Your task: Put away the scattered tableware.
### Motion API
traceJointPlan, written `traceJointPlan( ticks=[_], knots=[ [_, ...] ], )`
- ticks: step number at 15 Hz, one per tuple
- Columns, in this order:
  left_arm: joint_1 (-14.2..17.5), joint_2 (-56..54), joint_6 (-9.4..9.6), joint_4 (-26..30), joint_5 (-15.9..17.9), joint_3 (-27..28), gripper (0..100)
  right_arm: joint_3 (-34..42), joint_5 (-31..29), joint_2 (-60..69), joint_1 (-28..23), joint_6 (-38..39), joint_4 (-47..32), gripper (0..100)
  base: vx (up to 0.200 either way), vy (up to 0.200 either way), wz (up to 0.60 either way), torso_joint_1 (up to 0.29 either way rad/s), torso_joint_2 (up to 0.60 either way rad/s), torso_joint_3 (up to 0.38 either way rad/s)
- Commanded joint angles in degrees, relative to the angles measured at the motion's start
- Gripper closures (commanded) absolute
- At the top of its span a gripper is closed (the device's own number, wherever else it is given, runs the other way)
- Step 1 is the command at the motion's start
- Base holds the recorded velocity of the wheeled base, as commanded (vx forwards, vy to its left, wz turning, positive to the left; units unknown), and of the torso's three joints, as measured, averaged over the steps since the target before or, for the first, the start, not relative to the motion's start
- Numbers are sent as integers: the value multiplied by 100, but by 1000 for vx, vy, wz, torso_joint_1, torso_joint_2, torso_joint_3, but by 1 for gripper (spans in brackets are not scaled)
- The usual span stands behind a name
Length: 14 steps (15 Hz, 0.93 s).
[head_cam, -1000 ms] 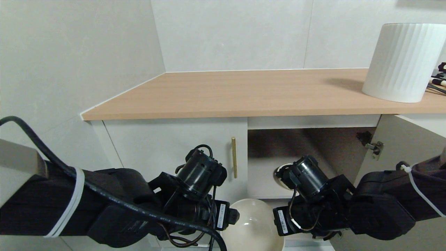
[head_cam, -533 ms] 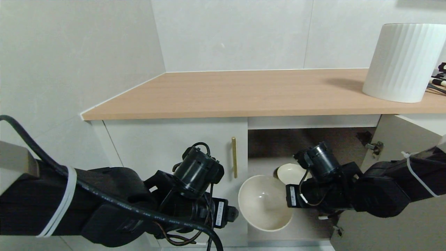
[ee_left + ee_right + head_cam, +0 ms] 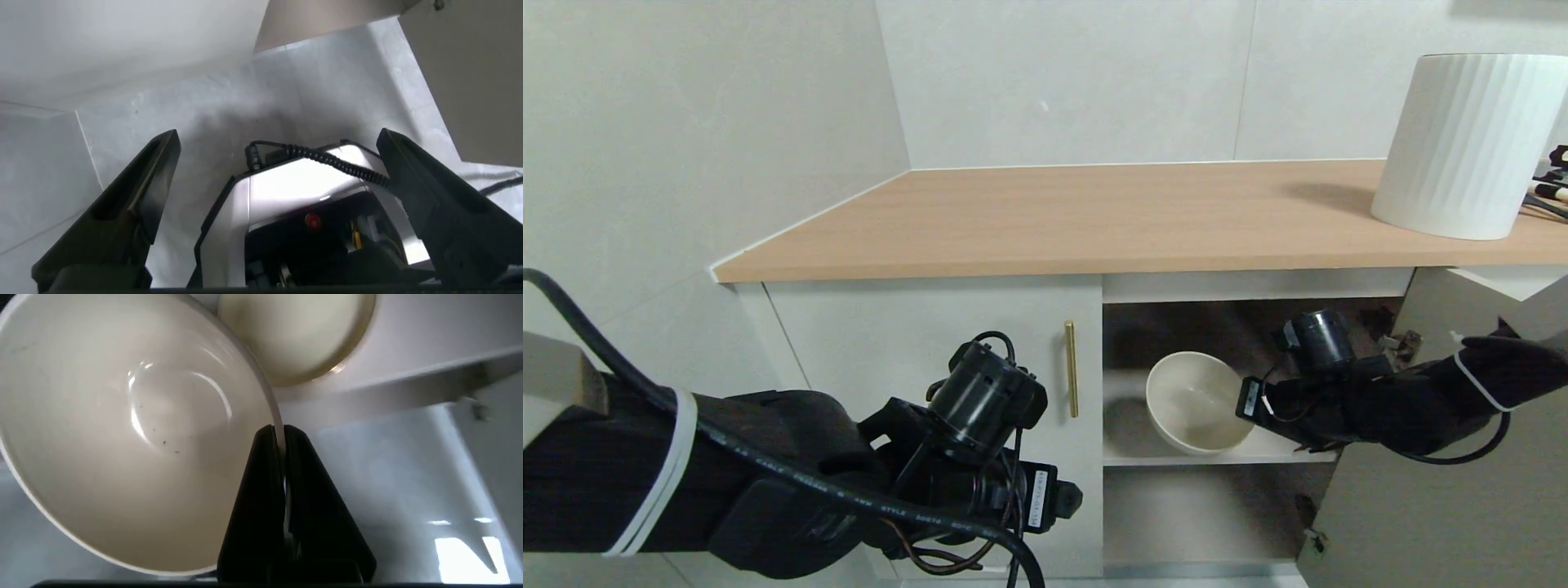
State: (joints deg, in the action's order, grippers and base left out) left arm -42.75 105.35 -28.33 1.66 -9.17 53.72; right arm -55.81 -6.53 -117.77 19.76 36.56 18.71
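A cream bowl [image 3: 1196, 400] hangs tilted inside the open cabinet, low over the white shelf [image 3: 1217, 460], with its opening facing outward. My right gripper [image 3: 1245, 404] is shut on the bowl's rim. In the right wrist view the black fingers [image 3: 270, 482] pinch the rim of the bowl [image 3: 139, 416]. Just past it a smaller cream dish [image 3: 294, 327] lies on the shelf [image 3: 425, 351]. I cannot tell whether the bowl touches the shelf. My left gripper [image 3: 278, 143] is open with nothing in it, held low in front of the closed left door.
The left cabinet door has a brass handle [image 3: 1071, 380]. The right door [image 3: 1445, 490] stands swung open beside my right arm. A tall white ribbed container [image 3: 1470, 147] stands on the wooden countertop [image 3: 1094, 212]. A lower compartment lies beneath the shelf.
My right gripper has carried the bowl forward from in front of the cabinet and into the opening, over the shelf. The left arm has barely moved.
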Motion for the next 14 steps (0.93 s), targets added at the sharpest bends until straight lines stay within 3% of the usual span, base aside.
traceJointPlan(
  ticks=[1,14],
  knots=[
    [4,-6,-6,1,-6,-2,0,-334,-225,-642,-227,194,141,100,0,0,0,0,0,0],
    [4,-6,-6,1,-6,-2,0,-1064,-674,-1441,-587,492,133,100,0,0,0,0,0,0]
  ],
)
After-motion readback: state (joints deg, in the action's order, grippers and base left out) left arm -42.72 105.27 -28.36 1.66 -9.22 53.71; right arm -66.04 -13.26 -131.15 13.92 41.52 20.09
